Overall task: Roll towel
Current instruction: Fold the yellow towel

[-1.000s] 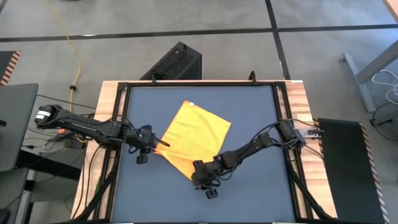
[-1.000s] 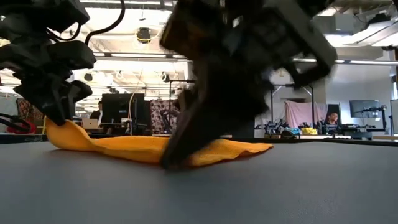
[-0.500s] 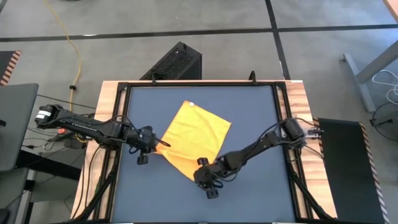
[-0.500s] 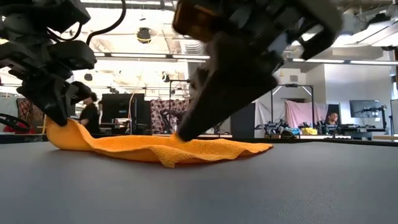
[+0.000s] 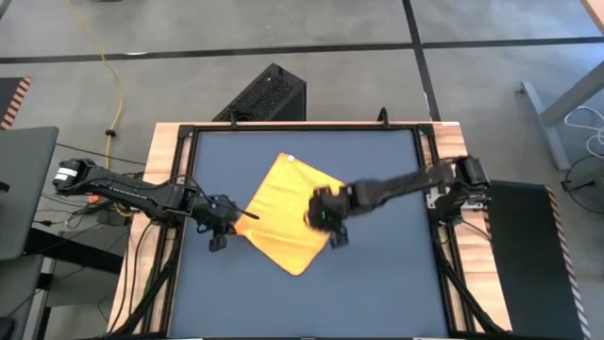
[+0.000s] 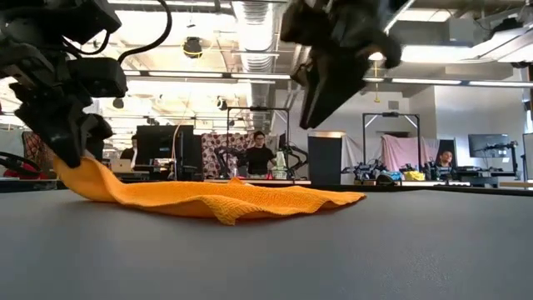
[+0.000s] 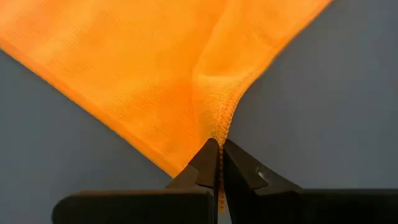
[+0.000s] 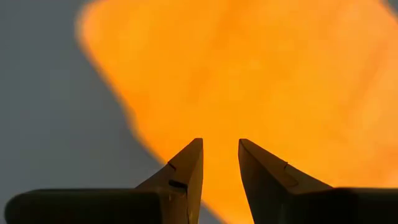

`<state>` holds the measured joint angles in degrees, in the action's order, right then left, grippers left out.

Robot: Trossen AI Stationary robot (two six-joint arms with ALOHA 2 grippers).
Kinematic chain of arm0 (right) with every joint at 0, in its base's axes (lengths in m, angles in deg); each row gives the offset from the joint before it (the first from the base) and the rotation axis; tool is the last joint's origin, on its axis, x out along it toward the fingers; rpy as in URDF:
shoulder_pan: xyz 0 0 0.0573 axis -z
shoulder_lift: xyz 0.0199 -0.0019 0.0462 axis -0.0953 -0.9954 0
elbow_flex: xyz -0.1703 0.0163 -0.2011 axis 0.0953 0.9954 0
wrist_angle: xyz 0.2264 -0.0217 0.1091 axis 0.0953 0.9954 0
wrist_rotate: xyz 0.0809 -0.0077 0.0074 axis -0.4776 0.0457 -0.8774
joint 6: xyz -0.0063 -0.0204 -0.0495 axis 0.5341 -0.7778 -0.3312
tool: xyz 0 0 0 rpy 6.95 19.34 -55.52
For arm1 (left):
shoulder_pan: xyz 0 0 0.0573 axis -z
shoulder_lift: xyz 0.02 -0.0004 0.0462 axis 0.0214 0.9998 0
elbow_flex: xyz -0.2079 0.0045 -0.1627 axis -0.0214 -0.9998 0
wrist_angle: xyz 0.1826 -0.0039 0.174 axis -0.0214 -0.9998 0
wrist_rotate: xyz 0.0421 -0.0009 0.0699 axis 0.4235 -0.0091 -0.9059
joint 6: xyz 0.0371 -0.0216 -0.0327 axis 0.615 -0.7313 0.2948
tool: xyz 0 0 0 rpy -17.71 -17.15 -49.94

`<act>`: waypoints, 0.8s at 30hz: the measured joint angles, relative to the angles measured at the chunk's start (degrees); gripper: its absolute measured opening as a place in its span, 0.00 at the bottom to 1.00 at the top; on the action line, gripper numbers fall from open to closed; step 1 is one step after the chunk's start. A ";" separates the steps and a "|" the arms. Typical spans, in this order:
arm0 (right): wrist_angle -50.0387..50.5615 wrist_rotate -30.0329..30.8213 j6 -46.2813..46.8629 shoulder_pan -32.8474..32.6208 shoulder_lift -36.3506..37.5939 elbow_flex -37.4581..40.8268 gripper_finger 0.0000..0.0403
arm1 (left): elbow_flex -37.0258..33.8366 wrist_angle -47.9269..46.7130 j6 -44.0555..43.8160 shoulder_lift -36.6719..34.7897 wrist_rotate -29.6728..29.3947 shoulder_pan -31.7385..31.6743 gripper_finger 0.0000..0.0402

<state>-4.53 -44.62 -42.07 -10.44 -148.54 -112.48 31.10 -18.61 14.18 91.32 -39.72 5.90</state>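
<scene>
Yellow-orange cloth — the towel — lies spread as a flat square, turned like a diamond, near the middle of the dark grey table.

At the left, the left gripper is low at the towel's left corner. In its wrist view the two fingers are pressed together with the stitched hem of that corner pinched between them, and the cloth bunches into a small fold just beyond the tips. In the low view this corner is raised a little off the table, while the rest of the towel rests flat with soft wrinkles. How much cloth sits between the fingers is hidden by the fingers themselves.

Further right, the right gripper hangs above the towel's right part, clear of the cloth — the low view shows it well above the surface. Its fingers stand a narrow gap apart and hold nothing. In the high view this arm is blurred, so its outline is hard to make out, and it covers part of the towel's right edge. Its wrist view is soft as well; only orange cloth and grey table show under the fingers.

Beyond the table, in the low view, a person stands in the room.
</scene>
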 joint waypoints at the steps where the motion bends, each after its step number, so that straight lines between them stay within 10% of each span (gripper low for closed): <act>1: 0.03 -0.02 -2.27 2.33 0.09 0.00 0.32 | 0.00 -0.02 -0.76 0.00 0.68 0.10 0.00; 10: -15.29 -9.23 -11.10 20.98 -7.50 0.00 0.32 | 0.00 0.90 -9.98 0.00 4.67 3.50 0.13; 24: -14.82 -6.12 -3.25 29.22 -14.92 0.04 0.32 | 0.00 -2.78 -20.61 -0.02 7.14 4.32 0.31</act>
<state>-19.35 -50.74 -45.32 18.78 -163.46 -112.44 31.10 -21.38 -6.42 91.30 -32.58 10.21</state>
